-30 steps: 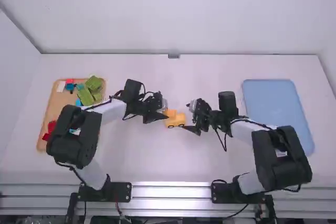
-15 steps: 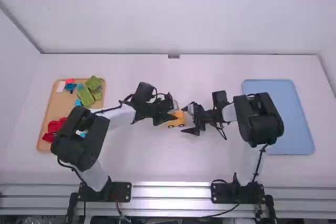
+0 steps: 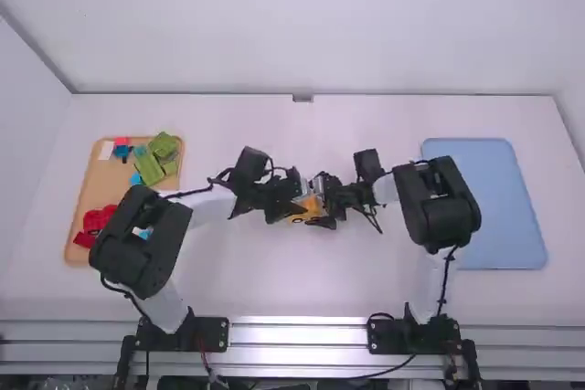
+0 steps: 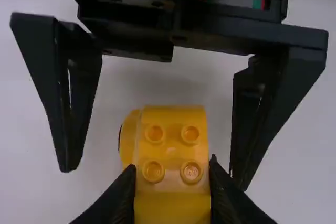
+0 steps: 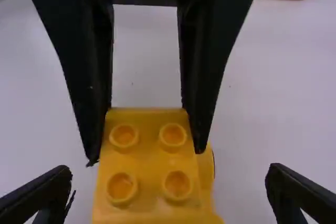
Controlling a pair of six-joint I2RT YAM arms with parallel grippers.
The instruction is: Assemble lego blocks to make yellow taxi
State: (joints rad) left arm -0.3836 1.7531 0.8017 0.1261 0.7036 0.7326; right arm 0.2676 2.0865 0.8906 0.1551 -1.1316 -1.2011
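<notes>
Yellow block assembly (image 3: 306,206): one, smooth moulded plastic, at the middle of the white table (image 3: 265,271), between the two grippers. Boxy in form with softened edges; four round studs (image 4: 190,134), each hollowed at its centre, stand in two rows of two on the face seen by both wrist cameras. A rounded yellow part with a dark rim (image 4: 127,137) juts from one side.

Left gripper (image 3: 300,203): black, two fingers, narrowed onto the assembly — one finger pressed to each side of the studded piece.

Right gripper (image 3: 316,201): black, two tapering, angular fingers, spread wide. In the right wrist view they stand well apart, one on either side of the assembly, touching neither flank.

Tray, tan (image 3: 90,184): flat, rounded at the corners, low-rimmed, lying beside the left arm (image 3: 137,244). Contents: chunky green blocks (image 3: 147,167), toward the far end; glossy red pieces (image 3: 95,220), toward the near end; small blue pieces (image 3: 136,178); one flat white piece (image 3: 107,150) near the far left corner.

Tray, pale blue (image 3: 484,189): smooth, rectangular with rounded corners, a thin raised edge — lying flat beyond the right arm (image 3: 443,207), toward the table's right side.
</notes>
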